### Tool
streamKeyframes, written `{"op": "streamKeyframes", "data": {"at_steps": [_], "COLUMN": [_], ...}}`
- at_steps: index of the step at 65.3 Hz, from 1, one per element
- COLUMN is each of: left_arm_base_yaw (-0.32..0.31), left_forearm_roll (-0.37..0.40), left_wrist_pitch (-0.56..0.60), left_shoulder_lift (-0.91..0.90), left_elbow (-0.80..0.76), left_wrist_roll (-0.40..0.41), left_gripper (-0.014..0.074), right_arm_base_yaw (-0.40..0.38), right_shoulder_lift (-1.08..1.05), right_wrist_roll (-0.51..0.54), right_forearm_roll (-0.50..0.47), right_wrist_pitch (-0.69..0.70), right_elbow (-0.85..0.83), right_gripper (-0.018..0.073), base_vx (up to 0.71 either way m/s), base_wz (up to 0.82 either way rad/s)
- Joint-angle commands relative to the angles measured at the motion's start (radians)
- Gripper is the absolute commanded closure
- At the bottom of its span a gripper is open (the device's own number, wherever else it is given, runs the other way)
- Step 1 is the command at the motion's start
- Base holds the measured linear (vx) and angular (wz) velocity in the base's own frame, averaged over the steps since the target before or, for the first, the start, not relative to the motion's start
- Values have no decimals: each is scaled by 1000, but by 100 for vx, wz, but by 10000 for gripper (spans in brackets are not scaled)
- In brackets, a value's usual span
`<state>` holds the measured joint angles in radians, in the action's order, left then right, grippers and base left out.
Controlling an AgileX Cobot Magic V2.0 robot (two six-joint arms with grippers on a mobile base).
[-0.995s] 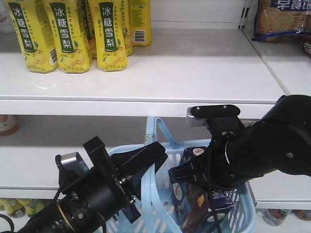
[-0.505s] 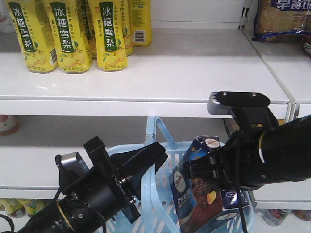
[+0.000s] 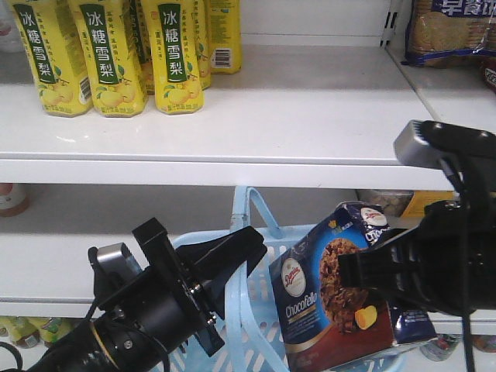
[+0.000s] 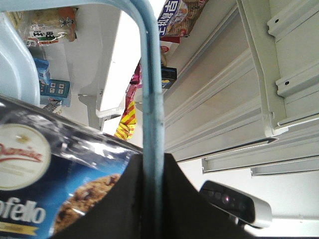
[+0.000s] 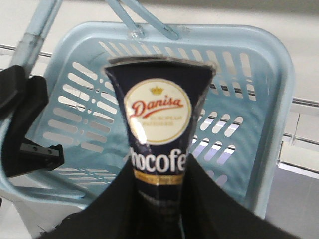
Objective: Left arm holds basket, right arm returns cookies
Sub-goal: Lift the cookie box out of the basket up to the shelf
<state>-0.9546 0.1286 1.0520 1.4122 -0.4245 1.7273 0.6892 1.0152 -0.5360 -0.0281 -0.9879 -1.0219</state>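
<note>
Pinching the glossy rectangular cookies carton between its black jaws, the right gripper holds it tilted, lifted above the basket, whose pale blue slotted plastic floor lies directly beneath. The left gripper, a matte black wedge, is clamped onto one smooth hoop handle that runs up between its fingers. Above both grippers sits a white shelf with yellow drink cartons on it, up and to the left of the left gripper.
</note>
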Motion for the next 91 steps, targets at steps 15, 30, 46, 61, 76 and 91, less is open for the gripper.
{"op": "streamKeyframes", "data": {"at_steps": [15, 30, 46, 61, 76, 91], "left_arm_base_yaw": [6, 6, 6, 6, 6, 6], "left_forearm_roll": [26, 26, 26, 26, 26, 26], "left_wrist_pitch": [275, 275, 275, 275, 275, 275], "left_shoulder_lift": [-40, -40, -40, -40, -40, -40], "left_elbow": [-35, -35, -35, -35, -35, -35], "left_wrist_roll": [-14, -14, -14, -14, -14, -14], "left_gripper": [599, 599, 599, 599, 599, 599], "right_arm_base_yaw": [-1, -1, -2, -2, -107, -269], "right_shoulder_lift": [-147, -226, -254, -228, -157, -40], "right_wrist_roll": [8, 1, -20, -133, -205, -204], "right_forearm_roll": [-1, 36, 170, 439, 557, 562], "right_wrist_pitch": [51, 121, 353, 503, 569, 761], "right_elbow": [-27, -27, -27, -27, -27, -27], "right_gripper": [566, 566, 566, 566, 566, 566], "base_vx": [0, 0, 0, 0, 0, 0], "base_wz": [0, 0, 0, 0, 0, 0]}}
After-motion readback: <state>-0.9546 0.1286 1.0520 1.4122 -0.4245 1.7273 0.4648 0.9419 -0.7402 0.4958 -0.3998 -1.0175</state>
